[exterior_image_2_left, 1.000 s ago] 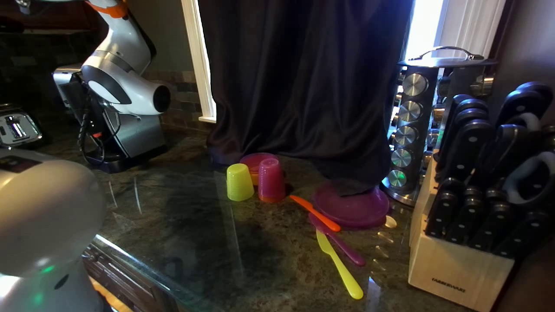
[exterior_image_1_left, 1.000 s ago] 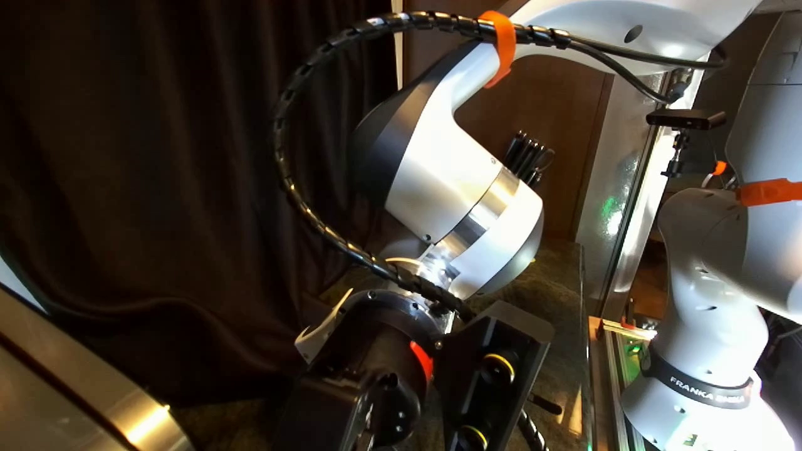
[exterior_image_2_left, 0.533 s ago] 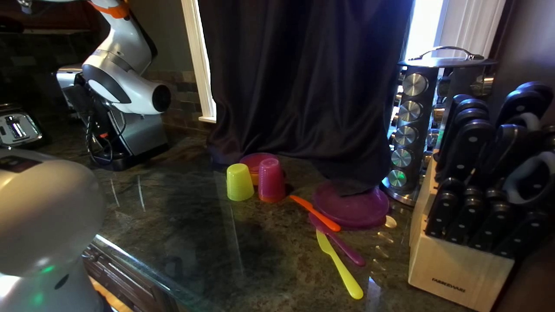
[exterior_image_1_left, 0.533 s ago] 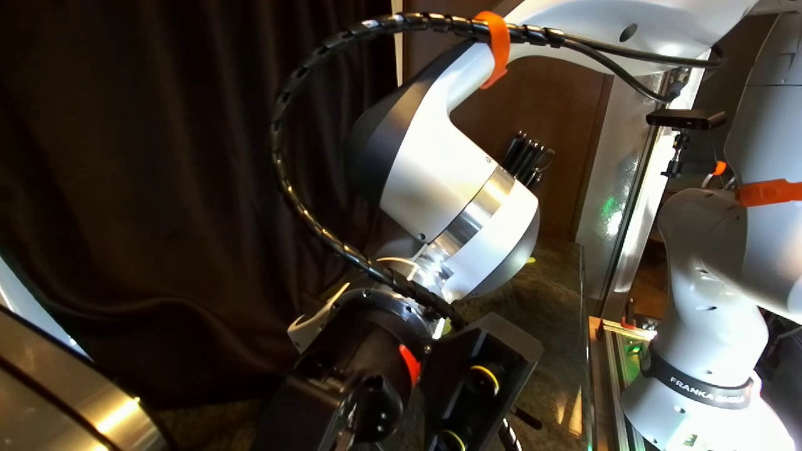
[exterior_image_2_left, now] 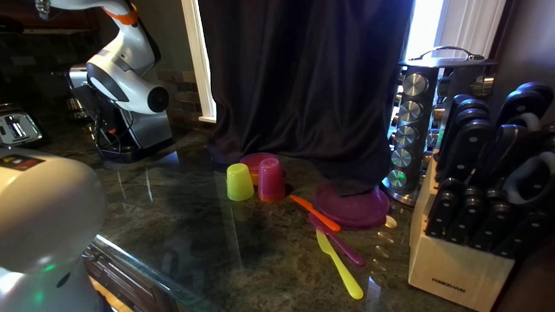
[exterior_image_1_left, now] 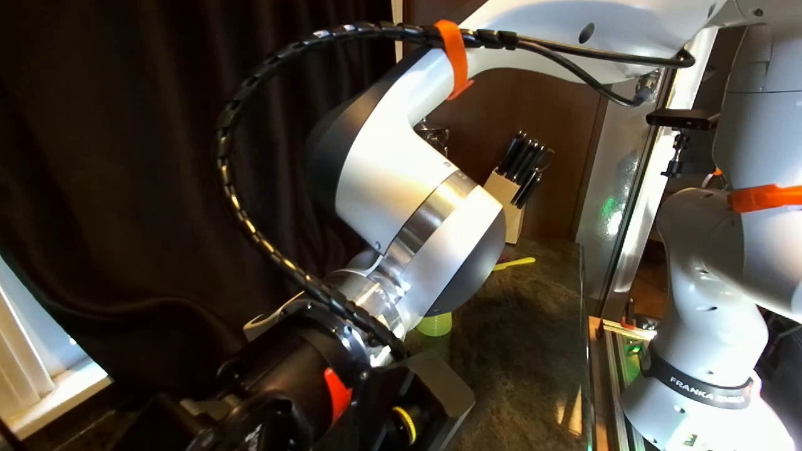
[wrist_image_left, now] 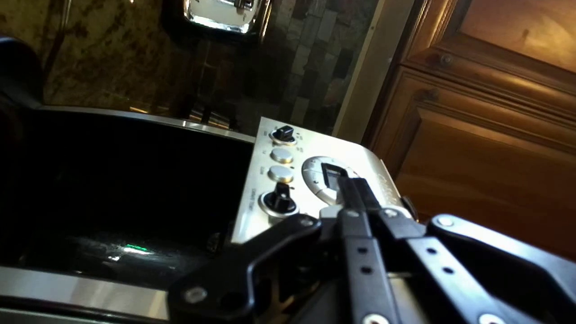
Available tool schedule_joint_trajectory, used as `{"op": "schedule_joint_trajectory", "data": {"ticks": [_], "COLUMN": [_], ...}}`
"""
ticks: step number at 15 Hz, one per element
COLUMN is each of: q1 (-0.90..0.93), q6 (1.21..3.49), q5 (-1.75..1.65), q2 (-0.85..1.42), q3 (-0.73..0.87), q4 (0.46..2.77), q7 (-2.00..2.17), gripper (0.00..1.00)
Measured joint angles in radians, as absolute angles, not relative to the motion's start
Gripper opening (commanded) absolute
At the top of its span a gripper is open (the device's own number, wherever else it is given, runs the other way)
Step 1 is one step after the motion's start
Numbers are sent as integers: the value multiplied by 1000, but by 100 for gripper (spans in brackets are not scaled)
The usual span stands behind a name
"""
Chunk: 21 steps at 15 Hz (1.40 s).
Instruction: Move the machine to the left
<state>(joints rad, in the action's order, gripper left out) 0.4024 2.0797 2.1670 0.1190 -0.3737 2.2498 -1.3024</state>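
Observation:
The machine is a brushed silver appliance with a black base, standing upright on the counter at the back left in an exterior view [exterior_image_2_left: 151,130], partly hidden by my arm. In the wrist view its silver front panel [wrist_image_left: 333,141] shows knobs, round buttons and a small display. My gripper [wrist_image_left: 354,182] is shut, its fingertips together with nothing between them. The tips overlap the display on the panel; whether they touch it I cannot tell. In an exterior view the dark gripper body [exterior_image_1_left: 263,413] is at the bottom edge, its fingertips out of frame.
A toaster [exterior_image_2_left: 19,129] stands left of the machine. A yellow cup [exterior_image_2_left: 239,182], a pink cup [exterior_image_2_left: 271,180], a purple plate [exterior_image_2_left: 351,206] and several plastic knives lie right of it. A knife block [exterior_image_2_left: 459,260] and spice rack [exterior_image_2_left: 407,130] stand at the right. A dark curtain hangs behind.
My arm has moved left in an exterior view, and the machine has slid out of that frame's lower left. Elsewhere the machine has shifted a little right and farther back with the arm.

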Motion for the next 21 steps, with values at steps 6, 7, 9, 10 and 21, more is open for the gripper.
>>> {"op": "schedule_joint_trajectory", "data": {"ticks": [6, 7, 9, 10, 21], "q1": [438, 442, 450, 454, 469], "q6": [2124, 2129, 2139, 2140, 2179], "q5": [2278, 2286, 2297, 2300, 2306], "q2": [233, 248, 274, 287, 367], "q3": [-372, -369, -363, -359, -312], "q4": [2126, 2108, 2074, 2059, 1937], "q7": [-1424, -1438, -1460, -1468, -1531], "gripper": [0, 0, 0, 0, 0]}}
